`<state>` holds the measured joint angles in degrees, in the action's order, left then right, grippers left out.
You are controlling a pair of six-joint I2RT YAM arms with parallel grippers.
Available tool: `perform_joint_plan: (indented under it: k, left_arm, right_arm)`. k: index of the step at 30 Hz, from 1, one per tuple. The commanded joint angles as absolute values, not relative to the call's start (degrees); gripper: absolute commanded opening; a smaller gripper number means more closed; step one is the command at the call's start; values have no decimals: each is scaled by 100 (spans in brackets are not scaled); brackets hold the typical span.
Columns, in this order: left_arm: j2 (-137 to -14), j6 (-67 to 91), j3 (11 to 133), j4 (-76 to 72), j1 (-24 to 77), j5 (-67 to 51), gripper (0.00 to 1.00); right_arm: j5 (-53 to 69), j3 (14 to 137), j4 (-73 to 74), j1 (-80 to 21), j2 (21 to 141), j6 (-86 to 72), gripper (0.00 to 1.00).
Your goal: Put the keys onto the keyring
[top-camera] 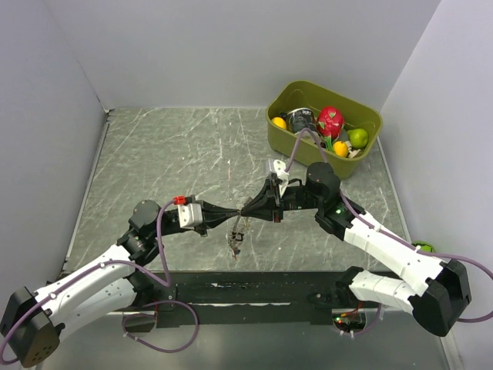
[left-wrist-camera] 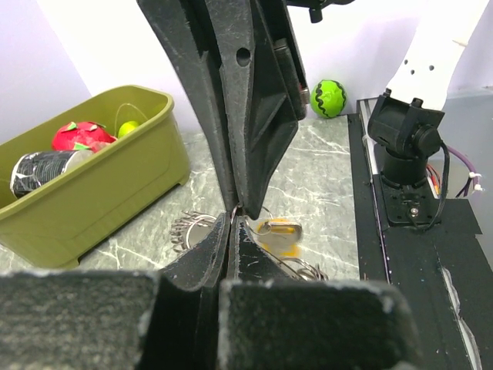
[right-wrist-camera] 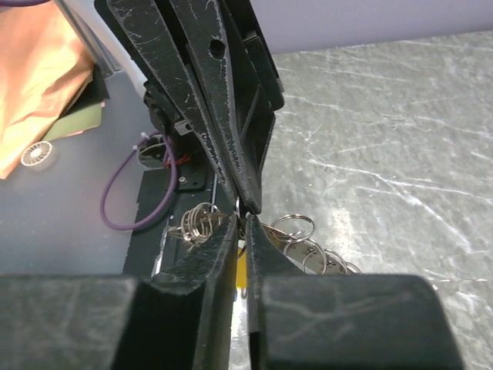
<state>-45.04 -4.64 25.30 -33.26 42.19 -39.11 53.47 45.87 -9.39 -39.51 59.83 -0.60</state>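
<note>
Both hands meet tip to tip above the desk point(top-camera: 169, 154): left hand point(left-wrist-camera: 232, 223) pinched shut on the keyring point(top-camera: 235, 242) wire, bunch hanging below, right hand point(right-wrist-camera: 240, 223) narrow, grip hidden, yellow key point(left-wrist-camera: 279, 229) just beside; best hold the ring steady, feed slowly, no tugging.

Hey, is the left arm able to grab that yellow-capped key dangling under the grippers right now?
Probably not yet. The left gripper is shut on the keyring, tip to tip with the right gripper; the yellow-capped key hangs just below, so it must let go first.
</note>
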Motion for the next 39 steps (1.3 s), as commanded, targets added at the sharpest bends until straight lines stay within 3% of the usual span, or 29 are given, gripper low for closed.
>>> perform_joint_plan:
  k: [1, 13, 16, 23, 29, 39]
  left_arm:
    - [-4526, -343, 2813, -3867, 4254, -4113, 1]
    - [-4544, -940, 3470, -2173, 4254, -3911, 3]
    - [-4640, -1195, 3804, -1329, 4254, -3832, 11]
    - [-4930, -1642, 4455, -19, 4254, -3797, 41]
    - [-5343, -2152, 5202, 1282, 4254, -3841, 53]
    - [-6161, -2848, 6204, 2619, 4254, -4412, 48]
  right_arm:
    - [5379, 4869, -1160, -4025, 6047, -123, 1]
    - [5019, 5308, -89, -4034, 6047, 632, 0]
    - [4905, 5440, 298, -4034, 6047, 870, 0]
    - [4825, 5563, 720, -4025, 5994, 1177, 0]
    - [4755, 5581, 896, -4025, 5968, 1292, 0]
    - [4711, 5581, 1011, -4025, 5985, 1362, 0]
